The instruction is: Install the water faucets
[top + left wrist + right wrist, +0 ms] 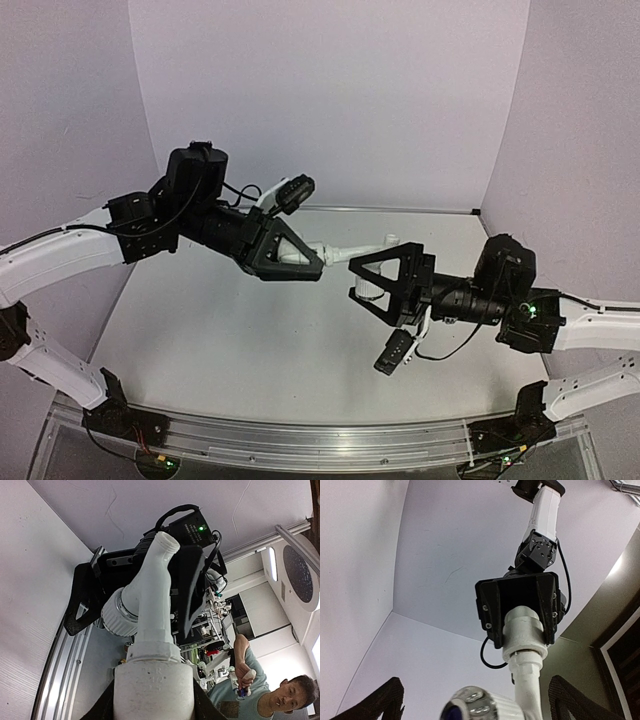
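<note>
Left gripper (305,260) is pinched on the short white cylindrical plastic fitting (152,690), holding it in the air over the grey table (220,340); the small white plastic tap (527,680) juts from the fitting's end toward the right arm. Right gripper (355,278) stands spread wide, its fingers apart from the tap on both sides. Expect a light, rigid, smooth part: likely to slip under a glancing pinch, not to deform. You should take hold across the round ribbed knob (120,616) or the straight body beside it, where the ribs give bite; avoid the bent spout (162,550), since its leverage could cock the joint. Thread depth cannot be told
</note>
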`<state>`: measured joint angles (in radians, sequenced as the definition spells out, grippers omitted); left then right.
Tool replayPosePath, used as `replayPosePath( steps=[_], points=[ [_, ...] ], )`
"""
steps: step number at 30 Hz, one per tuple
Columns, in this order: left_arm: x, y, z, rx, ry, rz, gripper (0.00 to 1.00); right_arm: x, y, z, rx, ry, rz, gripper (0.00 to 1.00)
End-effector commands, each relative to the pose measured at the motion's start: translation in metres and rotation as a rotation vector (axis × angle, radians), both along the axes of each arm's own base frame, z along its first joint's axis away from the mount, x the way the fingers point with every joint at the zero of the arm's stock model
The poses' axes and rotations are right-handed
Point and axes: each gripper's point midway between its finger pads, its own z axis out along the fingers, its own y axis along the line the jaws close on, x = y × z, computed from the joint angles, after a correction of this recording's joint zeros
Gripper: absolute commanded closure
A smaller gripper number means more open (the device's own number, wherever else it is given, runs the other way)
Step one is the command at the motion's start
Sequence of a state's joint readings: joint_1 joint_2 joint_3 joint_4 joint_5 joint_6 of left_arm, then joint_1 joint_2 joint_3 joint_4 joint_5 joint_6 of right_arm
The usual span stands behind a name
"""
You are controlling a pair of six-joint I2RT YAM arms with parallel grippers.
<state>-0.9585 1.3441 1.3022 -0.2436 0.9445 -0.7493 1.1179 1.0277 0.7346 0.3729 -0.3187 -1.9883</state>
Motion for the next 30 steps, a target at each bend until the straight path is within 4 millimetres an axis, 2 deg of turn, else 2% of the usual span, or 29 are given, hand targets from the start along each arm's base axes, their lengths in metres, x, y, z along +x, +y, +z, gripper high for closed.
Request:
replayPosePath(
  steps=[1,3,10,20,22,26,30],
  points=[
    [-0.007,0.001,0.030,-0.086,-0.027,-0.066,1.00,0.003,0.002,0.039,0.115,-0.164,-0.024,0.05],
    [-0.007,0.001,0.030,-0.085,-0.027,-0.066,1.00,0.002,0.004,0.044,0.128,-0.155,-0.012,0.09],
    [-0.002,0.004,0.028,-0.086,-0.091,-0.012,1.00,-0.005,-0.001,0.058,0.176,-0.039,0.026,0.40],
    [0.010,0.003,0.010,-0.028,-0.221,0.031,1.00,-0.011,-0.006,0.080,0.211,0.329,0.074,0.59],
    [0.008,0.001,0.008,-0.014,-0.209,0.006,1.00,-0.013,-0.006,0.081,0.209,0.353,0.086,0.58],
    [0.001,-0.003,0.009,-0.015,-0.161,-0.068,1.00,-0.015,-0.005,0.063,0.146,0.238,0.086,0.33],
    [-0.003,-0.003,0.011,-0.024,-0.137,-0.094,1.00,-0.013,-0.005,0.050,0.104,0.141,0.064,0.30]
  ],
)
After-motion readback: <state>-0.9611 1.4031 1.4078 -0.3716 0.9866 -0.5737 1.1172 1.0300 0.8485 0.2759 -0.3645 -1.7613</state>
